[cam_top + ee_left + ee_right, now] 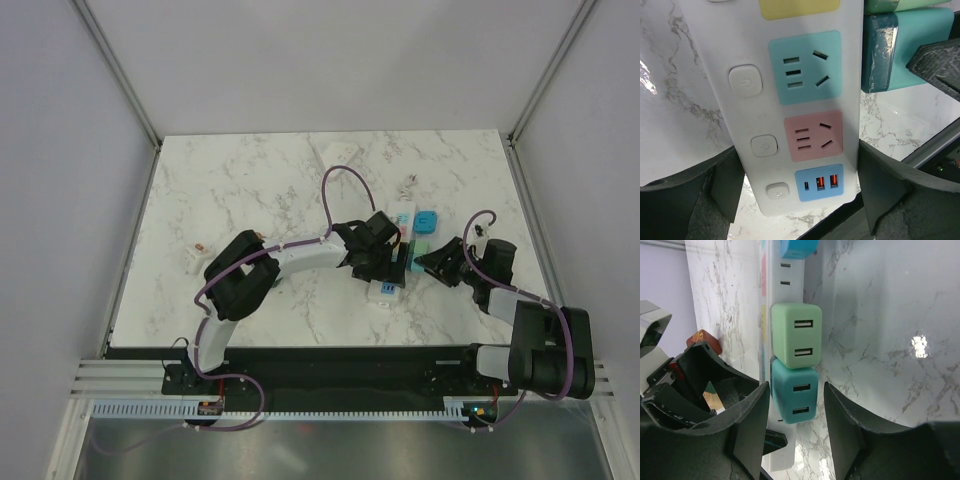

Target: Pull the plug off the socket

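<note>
The left pincer (802,185) is clamped across the white plastic power strip (740,50), seemingly to pin it to the marbled white desk (260,190), while the right pincer (797,389), fingers apart, straddles the teal cube-shaped charger plug (792,401) seated in that strip, ready for pulling.

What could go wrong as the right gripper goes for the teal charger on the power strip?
1. The green charger sits tight against the teal charger. The open right gripper could catch its edge and pull both, or the wrong one.
2. The left gripper brackets the power strip, but I cannot tell whether it clamps. If it does not, the strip may lift or slide with the pull.
</note>
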{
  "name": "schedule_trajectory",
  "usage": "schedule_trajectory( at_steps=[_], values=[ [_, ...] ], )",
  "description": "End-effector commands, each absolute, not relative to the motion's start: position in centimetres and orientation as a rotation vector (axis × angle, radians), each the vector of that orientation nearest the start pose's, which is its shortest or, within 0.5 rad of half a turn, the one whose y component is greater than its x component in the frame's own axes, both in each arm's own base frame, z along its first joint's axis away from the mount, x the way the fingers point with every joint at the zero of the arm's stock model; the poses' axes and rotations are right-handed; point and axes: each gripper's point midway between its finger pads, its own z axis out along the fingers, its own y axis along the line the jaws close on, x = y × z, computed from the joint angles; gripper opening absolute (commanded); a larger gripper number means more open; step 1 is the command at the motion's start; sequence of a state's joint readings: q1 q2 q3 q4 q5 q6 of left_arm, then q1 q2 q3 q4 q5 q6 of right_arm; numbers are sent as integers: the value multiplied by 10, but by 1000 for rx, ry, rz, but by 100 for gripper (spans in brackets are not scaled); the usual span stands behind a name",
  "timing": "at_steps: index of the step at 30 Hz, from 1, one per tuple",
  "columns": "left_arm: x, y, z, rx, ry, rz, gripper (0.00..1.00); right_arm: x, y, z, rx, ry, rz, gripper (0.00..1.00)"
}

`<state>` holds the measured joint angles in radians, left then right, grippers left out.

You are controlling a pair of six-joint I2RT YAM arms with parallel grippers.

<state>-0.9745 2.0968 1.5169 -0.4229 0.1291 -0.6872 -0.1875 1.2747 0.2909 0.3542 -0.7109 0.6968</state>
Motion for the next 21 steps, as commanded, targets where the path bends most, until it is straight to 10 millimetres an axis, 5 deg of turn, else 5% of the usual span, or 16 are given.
schedule_trajectory(
  at_steps=[1,11,15,21],
  values=[
    [224,-402,-7,443,2860,-549,2,286,86,61,528,2115,1095,54],
    [224,-397,-14,409,2880,-530,2,284,83,55,553,2109,1071,34],
    [223,-392,-19,366,2900,-512,2,282,83,53,565,2107,1070,2],
    [223,-382,-31,311,2930,-463,2,283,76,58,579,2073,1054,0]
  ],
)
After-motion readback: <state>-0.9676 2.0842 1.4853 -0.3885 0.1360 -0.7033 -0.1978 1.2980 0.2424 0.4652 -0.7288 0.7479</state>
